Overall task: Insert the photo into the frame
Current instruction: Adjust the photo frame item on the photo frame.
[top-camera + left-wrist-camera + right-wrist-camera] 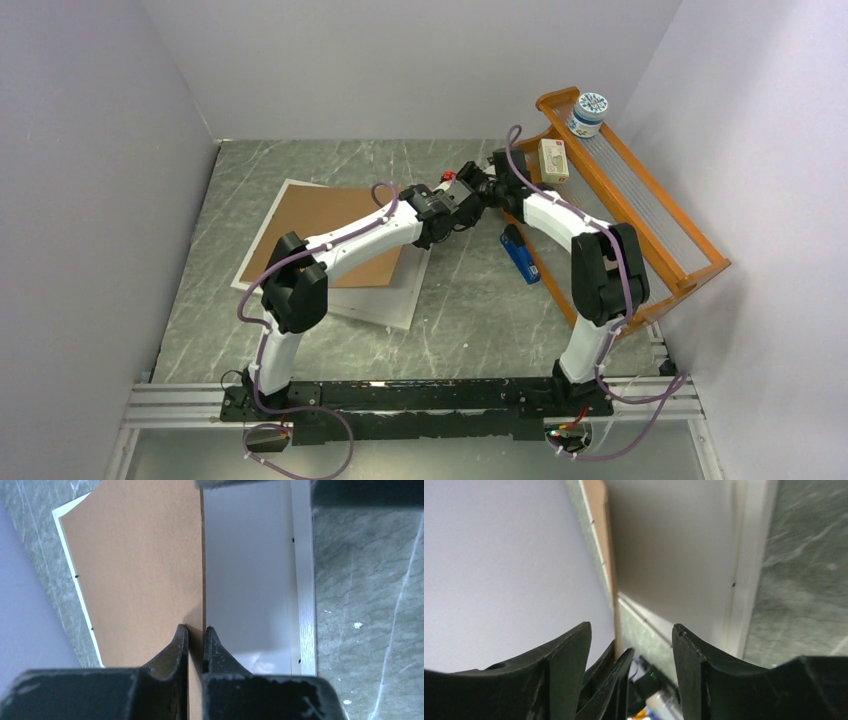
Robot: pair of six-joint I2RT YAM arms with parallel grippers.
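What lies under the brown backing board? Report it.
The frame lies under the backing board, its white rim showing past two edges. Beyond the board's edge, pinched in the left tool, a plain white surface shows. Anything beneath the board's middle is covered.

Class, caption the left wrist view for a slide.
Left tool pinches the edge of the brown backing board over the frame.

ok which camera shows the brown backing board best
The left wrist view: the brown backing board is close, its edge pinched by the left gripper. The top view shows its outline, partly under the left arm. The right wrist view catches only a thin strip.
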